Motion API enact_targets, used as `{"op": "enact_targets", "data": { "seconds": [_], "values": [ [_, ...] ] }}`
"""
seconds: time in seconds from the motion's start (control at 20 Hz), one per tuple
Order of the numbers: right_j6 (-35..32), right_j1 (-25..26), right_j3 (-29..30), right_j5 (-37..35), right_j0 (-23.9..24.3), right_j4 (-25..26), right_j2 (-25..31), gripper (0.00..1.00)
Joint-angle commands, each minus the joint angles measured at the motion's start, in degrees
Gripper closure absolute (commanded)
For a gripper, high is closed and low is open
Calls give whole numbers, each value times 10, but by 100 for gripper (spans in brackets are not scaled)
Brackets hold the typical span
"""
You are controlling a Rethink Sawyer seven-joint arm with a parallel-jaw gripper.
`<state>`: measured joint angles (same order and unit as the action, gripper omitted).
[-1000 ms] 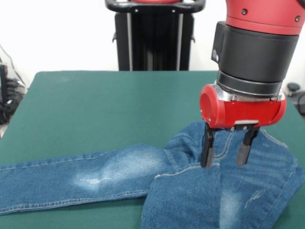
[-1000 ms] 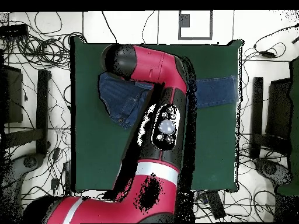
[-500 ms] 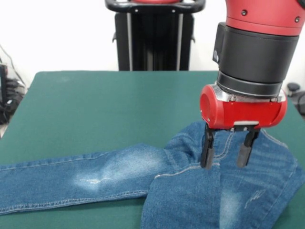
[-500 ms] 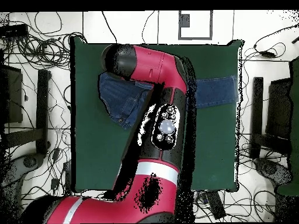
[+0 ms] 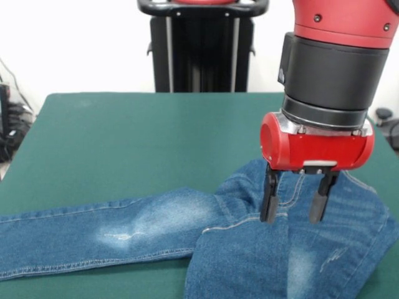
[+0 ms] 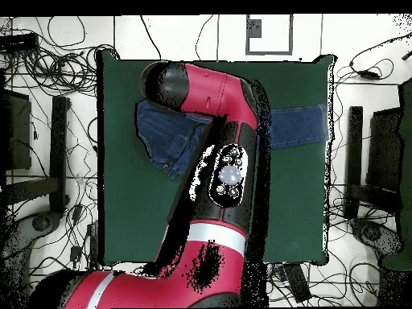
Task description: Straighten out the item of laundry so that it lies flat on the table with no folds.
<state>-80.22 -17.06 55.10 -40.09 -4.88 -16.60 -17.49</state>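
One table [image 5: 124, 137], green top; one pair of jeans [image 5: 156, 227] on it, one leg stretched flat toward the front view's left edge, the rest bunched in folds at lower right (a faded patch on the flat leg); one gripper [image 5: 293, 202], two fingers spread apart, nothing held, tips at the bunched denim.

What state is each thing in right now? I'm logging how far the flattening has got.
jeans: not flat; one leg lies stretched out along the table, the other part is folded over itself in a bunched heap.
claw: open, fingers pointing down at the bunched denim, gripping nothing.
table: green top, jeans lying across one side.
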Motion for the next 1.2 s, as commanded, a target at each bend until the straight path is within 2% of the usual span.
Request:
{"op": "enact_targets", "data": {
  "seconds": [0.05,0.6,1.2],
  "values": [
    [-159,22,106,20,-6,-10,51,0],
    [-138,12,125,3,-7,1,45,0],
    [-137,10,144,45,-6,7,49,0]
  ]
}}
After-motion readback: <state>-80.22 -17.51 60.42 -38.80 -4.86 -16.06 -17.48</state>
